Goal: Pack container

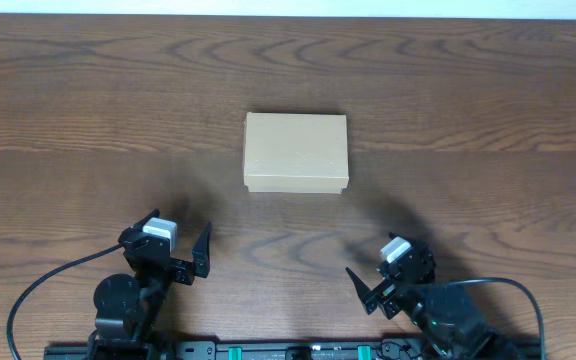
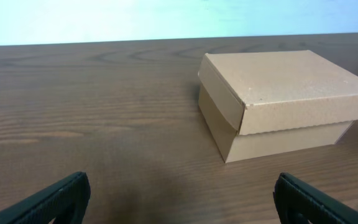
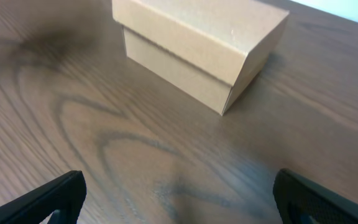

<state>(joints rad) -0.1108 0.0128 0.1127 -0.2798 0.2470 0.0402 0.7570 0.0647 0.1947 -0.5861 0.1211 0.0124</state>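
Sitting shut on the wood-grain table point(image 1: 88, 100), the container point(image 1: 296, 152) has its flap lid point(image 2: 297, 78) down, and nothing touches it. Nearer the robot than the container and off to its left, the left tool point(image 1: 173, 240) stands spread wide and empty. Off to the container's right, the right tool point(image 1: 393, 272) is likewise spread wide, holding nothing.
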